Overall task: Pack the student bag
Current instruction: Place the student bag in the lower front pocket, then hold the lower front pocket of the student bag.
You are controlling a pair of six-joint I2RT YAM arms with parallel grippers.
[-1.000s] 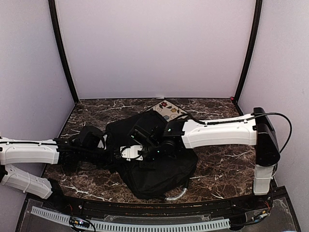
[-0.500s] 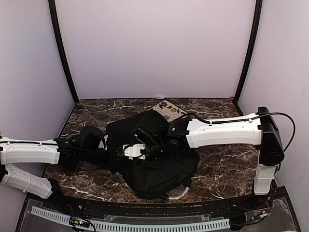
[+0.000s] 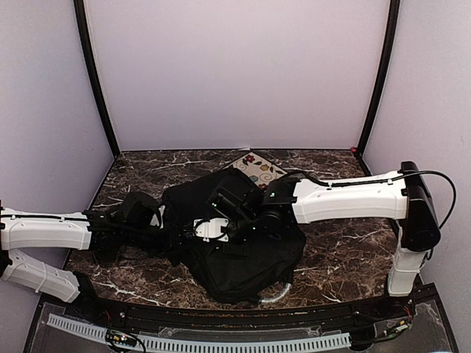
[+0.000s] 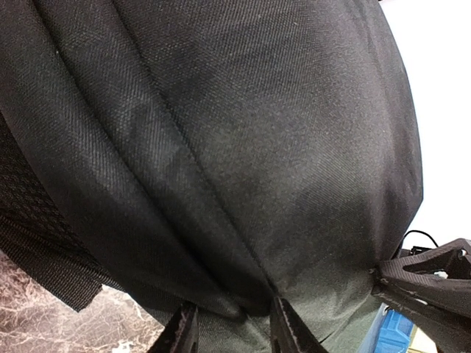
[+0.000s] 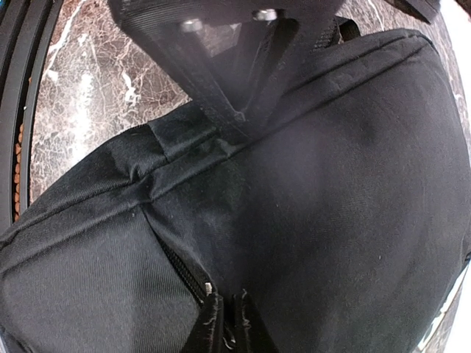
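The student bag is a large black backpack lying flat mid-table, its grey-white handle at the near edge. My left gripper is at the bag's left side. In the left wrist view its fingers pinch a bunched fold of the black fabric. My right gripper is on top of the bag. In the right wrist view its fingers are closed together at the end of a zipper line on the bag. What lies between the fingertips is hidden.
A floral-patterned flat item lies behind the bag, partly under it. A blue object shows beyond the fabric in the left wrist view. Bag straps lie across the marble table. Purple walls enclose three sides.
My right arm and its gripper have shifted a little to the right over the bag, drawing the fabric with them. The left arm has stayed in place.
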